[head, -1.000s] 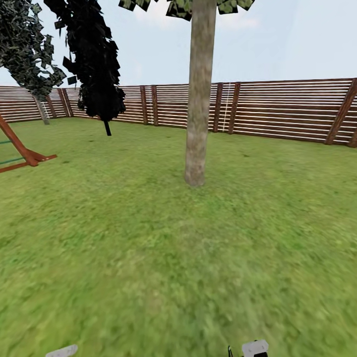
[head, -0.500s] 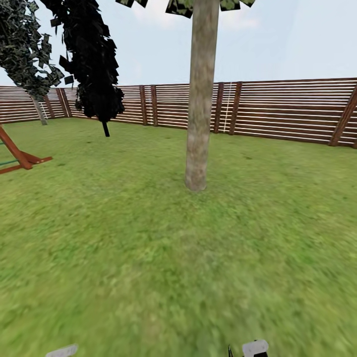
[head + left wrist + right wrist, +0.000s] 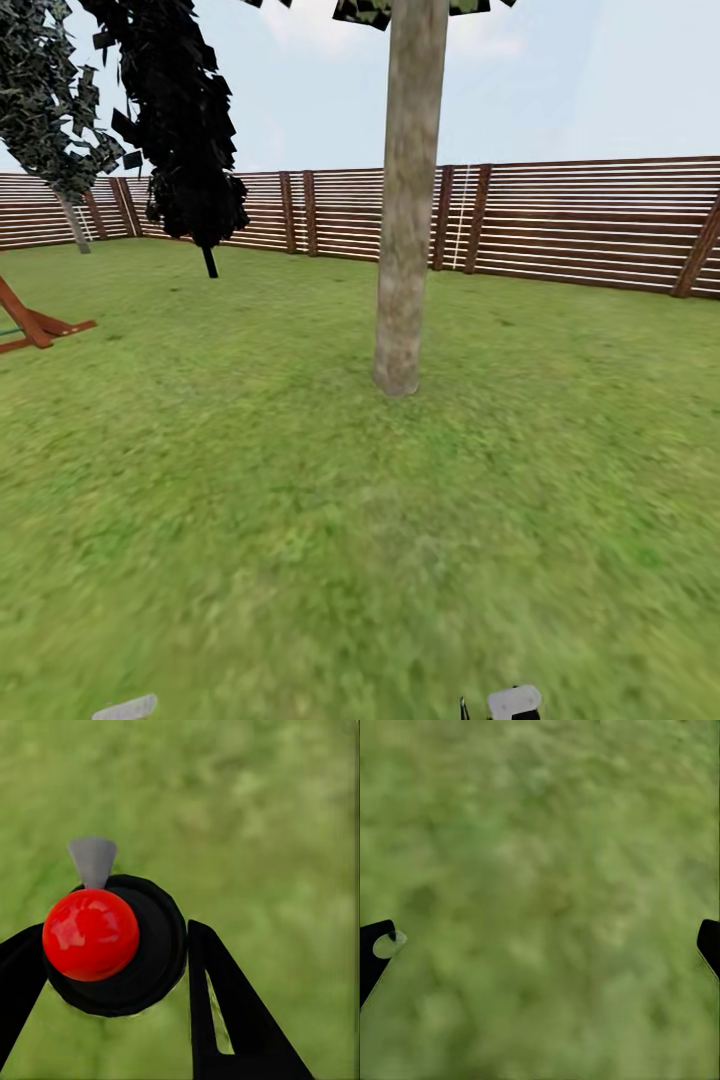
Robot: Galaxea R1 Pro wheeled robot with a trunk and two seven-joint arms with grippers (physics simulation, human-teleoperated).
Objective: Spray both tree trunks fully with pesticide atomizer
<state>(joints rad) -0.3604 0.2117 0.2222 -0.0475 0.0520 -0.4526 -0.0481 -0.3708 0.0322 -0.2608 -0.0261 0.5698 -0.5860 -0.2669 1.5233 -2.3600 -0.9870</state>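
A tree with a thick grey-brown trunk (image 3: 405, 230) stands on the lawn straight ahead, its base a few metres off. A second tree (image 3: 45, 100) with a mottled green crown and a thin-looking pale trunk (image 3: 73, 226) stands far off at the left by the fence. In the left wrist view my left gripper (image 3: 116, 945) is shut on the pesticide atomizer (image 3: 91, 934), a black round body with a glossy red cap and a grey nozzle, held over grass. My right gripper (image 3: 544, 937) is open, with only grass between its fingers.
A near-black narrow tree (image 3: 185, 130) stands left of the middle trunk. A brown slat fence (image 3: 580, 225) rings the lawn. A red-brown wooden frame (image 3: 30, 325) sits at the left edge. Open grass (image 3: 350, 540) lies between me and the trunk.
The whole head view has shifted: the middle trunk looks slightly nearer and its base lower, and the wooden frame has slid toward the left edge. The camera moved, not the things.
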